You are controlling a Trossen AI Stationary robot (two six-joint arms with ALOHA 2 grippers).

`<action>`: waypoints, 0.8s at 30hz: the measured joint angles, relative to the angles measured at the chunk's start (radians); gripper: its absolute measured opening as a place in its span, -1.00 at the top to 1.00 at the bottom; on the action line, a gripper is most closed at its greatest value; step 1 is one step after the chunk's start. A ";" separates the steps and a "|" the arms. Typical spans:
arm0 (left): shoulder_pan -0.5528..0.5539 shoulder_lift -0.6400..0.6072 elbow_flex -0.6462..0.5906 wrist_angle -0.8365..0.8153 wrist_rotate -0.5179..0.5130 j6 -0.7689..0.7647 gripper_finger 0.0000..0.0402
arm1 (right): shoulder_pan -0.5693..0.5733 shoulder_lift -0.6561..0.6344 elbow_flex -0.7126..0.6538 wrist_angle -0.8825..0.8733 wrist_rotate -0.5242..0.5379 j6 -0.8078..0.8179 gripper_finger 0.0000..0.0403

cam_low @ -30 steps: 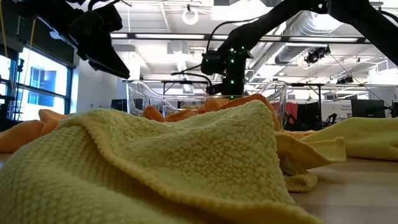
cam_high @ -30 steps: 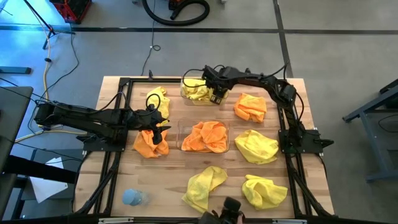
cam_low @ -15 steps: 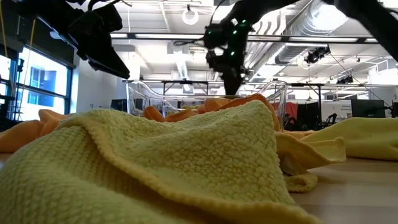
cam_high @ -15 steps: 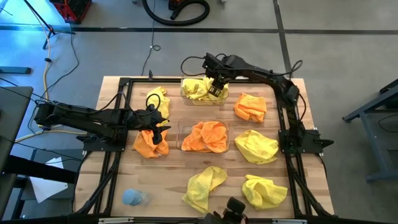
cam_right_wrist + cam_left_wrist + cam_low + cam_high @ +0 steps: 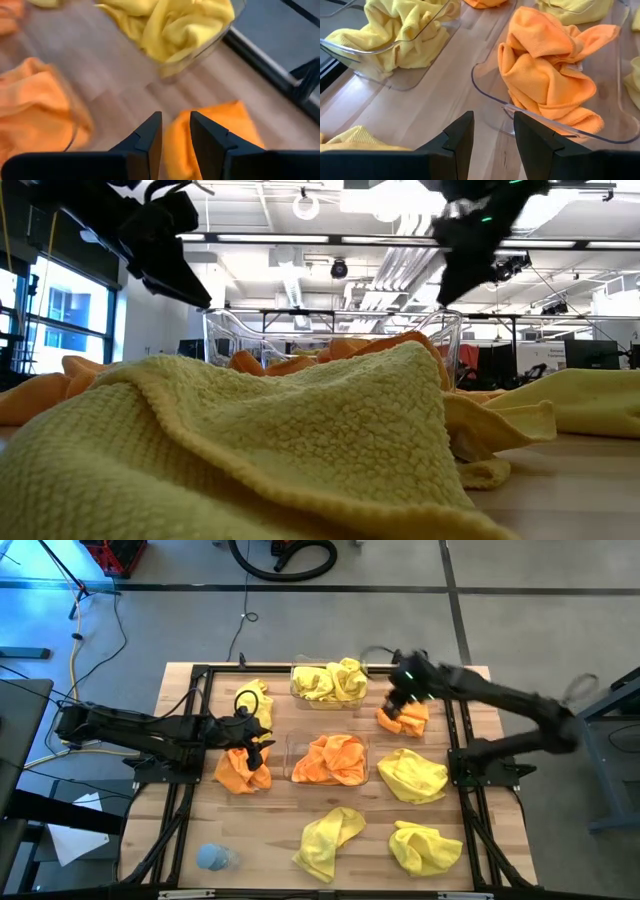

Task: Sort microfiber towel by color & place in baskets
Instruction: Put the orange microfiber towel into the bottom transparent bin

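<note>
High view: overhead, slanting down on the table (image 5: pixel 280 840). Low view: tabletop level, close behind a yellow towel (image 5: pixel 260 440). Both wrist views look down closely, sharing the yellow-filled basket (image 5: pixel 395 75)

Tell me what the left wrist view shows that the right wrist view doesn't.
Only the left wrist view shows the whole orange towel bunched inside its clear basket, past the left gripper with its fingers apart and empty. The right wrist view shows a loose orange towel lying on the wooden table just ahead of the right gripper, whose fingers hold nothing. Both show the other basket with yellow towels in it.
</note>
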 joint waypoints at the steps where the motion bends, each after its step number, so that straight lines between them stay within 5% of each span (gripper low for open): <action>1: 0.000 0.005 0.000 0.000 0.000 0.000 0.37 | 0.030 -0.064 -0.059 0.021 0.010 0.037 0.53; 7: 0.000 0.028 0.000 0.042 0.000 -0.010 0.37 | 0.236 -0.379 -0.434 0.366 0.083 0.218 0.54; 13: 0.001 0.045 0.000 0.077 0.000 -0.109 0.29 | 0.359 -0.470 -0.729 0.879 0.066 0.202 0.54; 24: 0.035 0.045 0.014 0.043 -0.060 -0.094 0.02 | 0.377 -0.468 -0.774 0.888 0.064 0.183 0.54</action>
